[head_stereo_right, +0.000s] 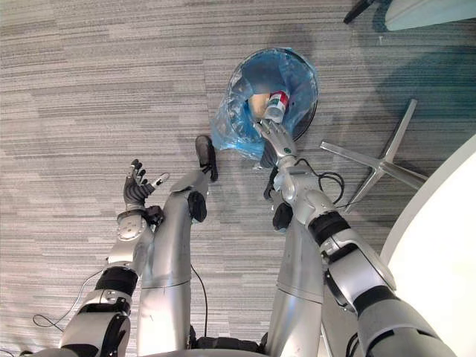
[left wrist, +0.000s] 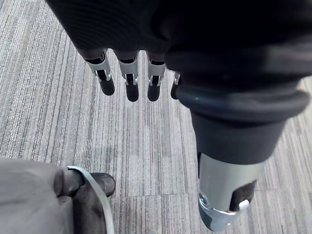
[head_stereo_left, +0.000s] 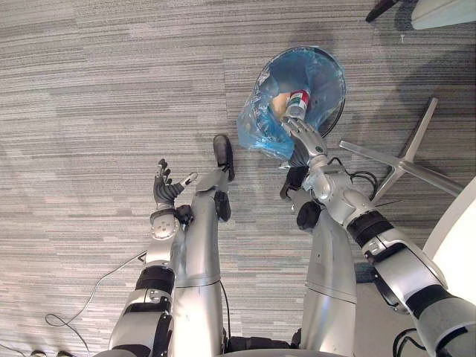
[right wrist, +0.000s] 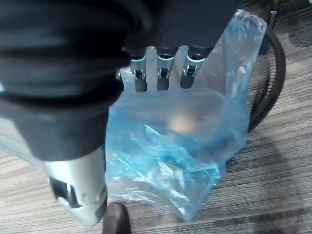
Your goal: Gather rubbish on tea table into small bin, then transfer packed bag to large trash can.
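Note:
A small black bin (head_stereo_left: 337,113) lined with a blue plastic bag (head_stereo_left: 260,128) stands on the carpet in front of me. Inside it lie a clear plastic bottle with a red, green and white label (head_stereo_left: 298,103) and a tan scrap (head_stereo_right: 258,104). My right hand (head_stereo_left: 305,136) reaches to the bin's near rim, where the bag hangs over the side. In the right wrist view its fingers (right wrist: 165,78) are straight over the crumpled bag (right wrist: 165,161) and hold nothing. Off to the left, my left hand (head_stereo_left: 164,190) hovers over bare carpet, open, with its fingers (left wrist: 131,85) straight.
A silver chair base (head_stereo_left: 401,160) spreads its legs on the floor just right of the bin. The white edge of a round table (head_stereo_right: 439,245) curves in at the lower right. Grey striped carpet lies all around to the left.

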